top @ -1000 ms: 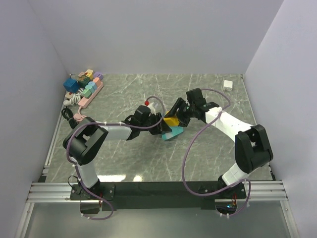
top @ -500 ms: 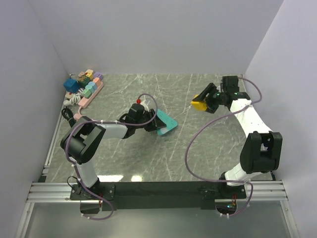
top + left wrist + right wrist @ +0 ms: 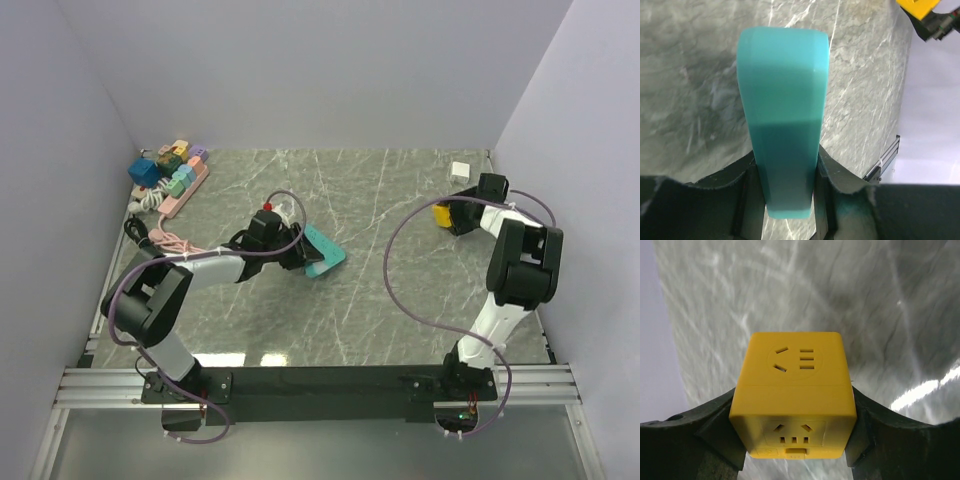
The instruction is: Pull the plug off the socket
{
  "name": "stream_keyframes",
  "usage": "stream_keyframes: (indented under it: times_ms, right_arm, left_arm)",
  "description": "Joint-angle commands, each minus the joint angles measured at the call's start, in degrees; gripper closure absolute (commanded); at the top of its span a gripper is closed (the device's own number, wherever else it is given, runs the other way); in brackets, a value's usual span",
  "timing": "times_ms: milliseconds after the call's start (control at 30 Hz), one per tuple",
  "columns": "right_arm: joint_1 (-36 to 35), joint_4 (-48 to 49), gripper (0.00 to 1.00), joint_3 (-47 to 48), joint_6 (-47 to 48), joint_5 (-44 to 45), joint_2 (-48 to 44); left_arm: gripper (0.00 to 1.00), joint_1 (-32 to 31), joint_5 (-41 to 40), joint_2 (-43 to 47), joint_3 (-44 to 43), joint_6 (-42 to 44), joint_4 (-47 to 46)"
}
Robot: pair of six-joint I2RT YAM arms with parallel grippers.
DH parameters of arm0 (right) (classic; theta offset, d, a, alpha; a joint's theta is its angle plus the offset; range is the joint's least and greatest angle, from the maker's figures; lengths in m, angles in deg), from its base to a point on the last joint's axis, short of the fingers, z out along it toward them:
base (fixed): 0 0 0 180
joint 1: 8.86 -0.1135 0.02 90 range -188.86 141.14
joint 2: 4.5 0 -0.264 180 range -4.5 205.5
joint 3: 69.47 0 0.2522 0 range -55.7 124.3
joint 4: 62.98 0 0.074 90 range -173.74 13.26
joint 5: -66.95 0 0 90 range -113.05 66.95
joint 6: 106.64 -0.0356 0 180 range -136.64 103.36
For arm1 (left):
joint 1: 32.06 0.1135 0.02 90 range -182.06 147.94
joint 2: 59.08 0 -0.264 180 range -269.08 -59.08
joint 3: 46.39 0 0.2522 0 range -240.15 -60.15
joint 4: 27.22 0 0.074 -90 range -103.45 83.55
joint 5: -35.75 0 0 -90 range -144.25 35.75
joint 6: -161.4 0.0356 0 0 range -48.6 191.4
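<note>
The teal socket [image 3: 326, 251] is a flat bar lying low over the marble table, and my left gripper [image 3: 300, 256] is shut on its near end. In the left wrist view the socket [image 3: 782, 100] runs straight out from between the fingers of that gripper [image 3: 785, 175]. The plug, a yellow cube [image 3: 441, 213], is apart from the socket at the far right, and my right gripper [image 3: 455, 217] is shut on it. Seen from the right wrist, the cube [image 3: 795, 390] fills the gap between the jaws of my right gripper [image 3: 795, 425], its outlet holes facing the camera. The yellow cube [image 3: 920, 7] also shows far off in the left wrist view.
A pink power strip [image 3: 178, 193] with several coloured cube plugs lies at the back left, with a coiled white cable [image 3: 148, 201] beside it. A small white block [image 3: 460, 171] sits at the back right corner. Walls close the table on three sides.
The right arm swung from the table's middle to the far right, carrying the yellow plug away from the teal socket. The left gripper drew the socket slightly left.
</note>
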Motion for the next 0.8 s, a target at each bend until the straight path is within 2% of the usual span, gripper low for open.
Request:
stream_keyframes:
  times_ms: [0,133,233,267,300,367,467,533,767]
  right_arm:
    - [0.7,8.1,1.0,4.9,-4.4,4.4,2.8]
    - [1.4,6.1,1.0,10.9,-5.0,6.6,7.6]
    - [2.5,7.2,0.78,12.2,-6.3,5.1,10.1]
    - [2.8,7.9,0.58,12.3,-6.3,4.2,10.3]
    - [3.1,7.6,0.5,12.6,-6.1,3.0,10.9]
    - [3.2,5.4,0.37,14.3,-4.6,2.1,11.2]
    - [3.3,2.4,0.24,12.1,-3.4,1.5,8.4]
    - [3.4,0.8,0.19,9.2,-3.0,1.1,6.5]
    - [3.9,-6.6,0.14,4.1,0.9,0.6,-2.1]
  left_arm:
    - [1.0,0.6,-2.7,2.6,1.7,1.8,7.6]
    - [1.0,1.9,-3.3,3.9,2.2,1.4,8.7]
    - [1.0,2.9,-3.3,4.5,2.8,1.0,8.4]
    - [1.0,3.2,-3.3,4.6,3.0,0.8,8.5]
    - [1.0,3.4,-3.4,4.8,2.9,0.8,8.5]
    - [1.0,4.2,-3.3,4.9,2.9,0.7,8.2]
    - [1.0,5.2,-3.5,4.6,2.2,0.7,8.4]
    - [1.0,6.3,-3.7,4.7,2.1,0.5,8.2]
    - [1.0,9.6,-2.6,4.0,1.7,1.2,8.6]
